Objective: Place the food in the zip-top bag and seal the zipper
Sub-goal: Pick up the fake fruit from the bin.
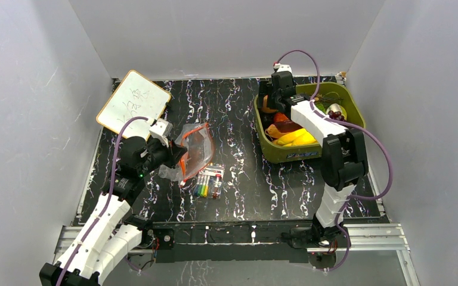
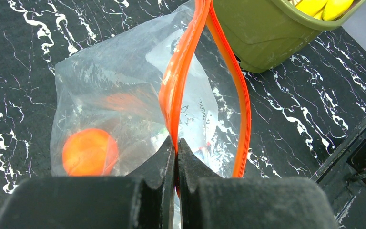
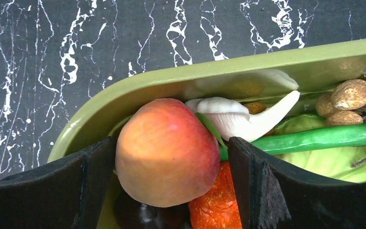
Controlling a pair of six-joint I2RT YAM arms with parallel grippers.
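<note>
**Left gripper** (image 2: 176, 143): claw pressed together on the zipper (image 2: 183, 71), pinching one lip of the red-orange strip. The other lip bows away towards 3 o'clock, so the mouth stands parted.

**Zip-top bag** (image 1: 194, 146): clear and crinkled, at 9 o'clock on the table (image 1: 244, 179), lying partly on the surface. The left wrist view shows one orange ball (image 2: 89, 151) inside it, at 8 o'clock in that view.

**Right gripper** (image 3: 169, 162): reached into the bin, claw spread to either side of a toy peach (image 3: 167, 138). One finger lies against the fruit, and a sliver of gap shows at the other.

**Olive-green bin** (image 1: 310, 152): at 2 o'clock on the table, well apart from the bag.
- Contents in the right wrist view: the peach at the far left corner, a white mushroom-shaped piece (image 3: 240, 117) at its 2 o'clock, a green bean pod (image 3: 314, 136), brown nuts (image 3: 350, 95) and a bumpy orange piece (image 3: 217, 200) below the peach.
- The top view adds yellow bananas (image 1: 295, 138).

**Marker pack** (image 1: 209, 182): just beside the bag, at its 5 o'clock.

**Whiteboard** (image 1: 133, 104): at 10 o'clock, propped at the far left corner.
</note>
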